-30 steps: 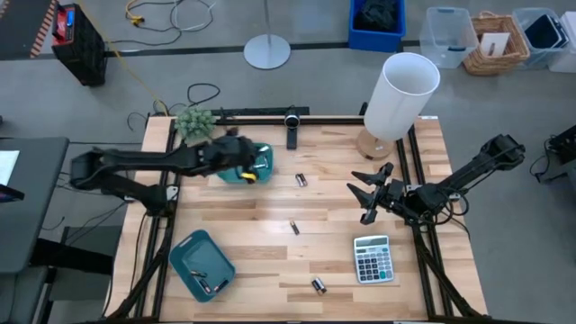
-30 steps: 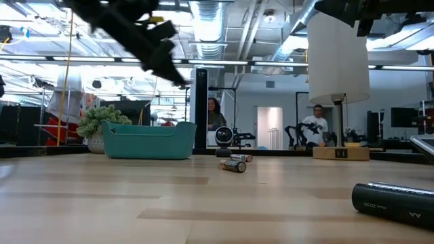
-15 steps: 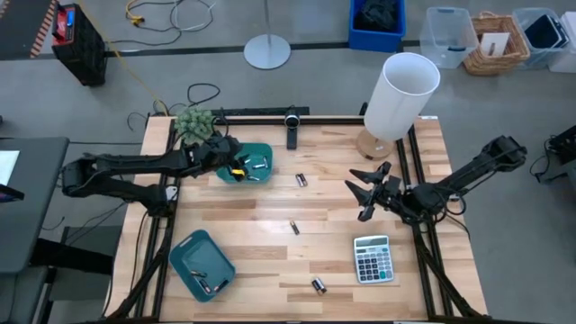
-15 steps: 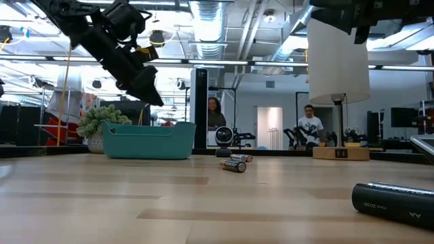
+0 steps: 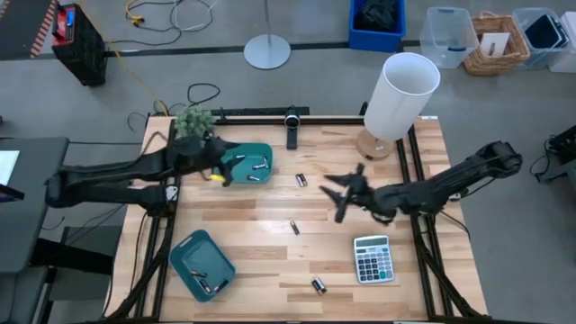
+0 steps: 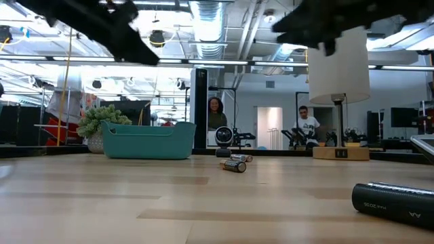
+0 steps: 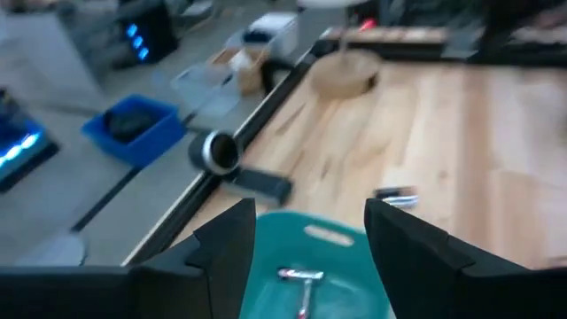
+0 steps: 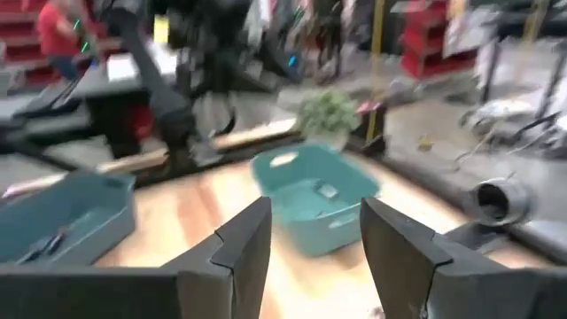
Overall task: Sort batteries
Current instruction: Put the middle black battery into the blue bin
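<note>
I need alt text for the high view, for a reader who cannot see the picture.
Seen from above, a wooden table holds two teal trays with batteries inside, one at the back and one at the front left, plus five loose batteries and a grey calculator. The left gripper, jaws open, is at the back tray's edge; the right gripper hovers open mid-table.

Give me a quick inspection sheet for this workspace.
Surface: wooden table, bare between items.
Job's things: loose batteries; more lie in the far teal bin and the near teal tray.
Clutter: calculator, lamp, small plant, camera.
Grippers: left gripper open at the far bin's edge; right gripper open above mid-table; both empty.
Cables: loose cords on the floor.
Surroundings: storage bins, basket; people in the low view.
</note>
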Controlling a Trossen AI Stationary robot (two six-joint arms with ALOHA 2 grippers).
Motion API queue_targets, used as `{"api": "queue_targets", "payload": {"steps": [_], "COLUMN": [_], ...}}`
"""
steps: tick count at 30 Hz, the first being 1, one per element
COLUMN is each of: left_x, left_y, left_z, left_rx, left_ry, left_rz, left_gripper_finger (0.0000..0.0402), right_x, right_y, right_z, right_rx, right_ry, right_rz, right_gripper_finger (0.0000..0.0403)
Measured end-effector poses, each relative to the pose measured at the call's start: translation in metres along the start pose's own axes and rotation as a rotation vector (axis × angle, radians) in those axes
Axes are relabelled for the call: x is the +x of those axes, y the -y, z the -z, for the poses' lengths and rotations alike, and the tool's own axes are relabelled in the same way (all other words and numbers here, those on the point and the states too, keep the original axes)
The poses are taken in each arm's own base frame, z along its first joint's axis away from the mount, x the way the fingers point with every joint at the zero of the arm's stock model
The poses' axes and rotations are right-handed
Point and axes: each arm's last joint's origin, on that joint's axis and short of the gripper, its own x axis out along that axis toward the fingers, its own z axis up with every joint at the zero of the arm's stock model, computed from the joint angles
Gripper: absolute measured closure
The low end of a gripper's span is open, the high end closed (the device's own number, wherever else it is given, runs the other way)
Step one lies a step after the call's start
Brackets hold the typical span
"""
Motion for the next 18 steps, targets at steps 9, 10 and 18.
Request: {"api": "queue_targets", "payload": {"steps": [9,10,18], "left_x": [-0.048,-0.051,-0.065], "left_y": [0.004,0.003,0.000], "left_z": [0.020,0.024,0.033], "left_rx": [-0.038,-0.052,-0.068], "left_ry": [0.168,0.190,0.253], "left_rz": [0.093,0.091,0.085], "left_gripper_finger": [0.0196,0.0196,0.0196], "right_x": [0.059,0.064,0.090], "right_y": [-0.055,-0.060,-0.098], "right_z": [0.033,0.036,0.048], "right_rx": [-0.020,-0.021,-0.034], "right_ry": [-0.352,-0.381,-0.578], "right_rz": [-0.030,-0.032,-0.028], "right_gripper_finger": [0.0211,0.0211,0.0211]}}
